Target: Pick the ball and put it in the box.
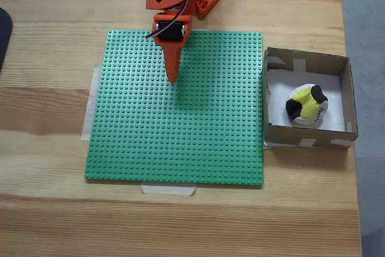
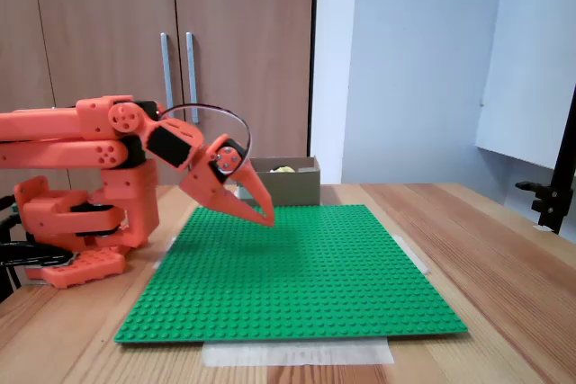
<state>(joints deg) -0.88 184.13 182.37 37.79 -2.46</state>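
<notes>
Both fixed views show the ball (image 1: 307, 104) inside the box (image 1: 307, 59); from above it lies on the white bottom, near the middle, with its yellow, black and white patches up and black lettering on the white patch. From the side, just its yellow top (image 2: 283, 169) peeks over the cardboard wall (image 2: 286, 188). The box sits on the wooden desk (image 1: 54, 106) just beside the right edge of the green studded baseplate (image 1: 180, 136), which is taped down with pale strips. The orange arm's fingers (image 1: 173, 78) hang over the baseplate's far half, well apart from the box, pressed together into one point and holding nothing (image 2: 266, 217).
</notes>
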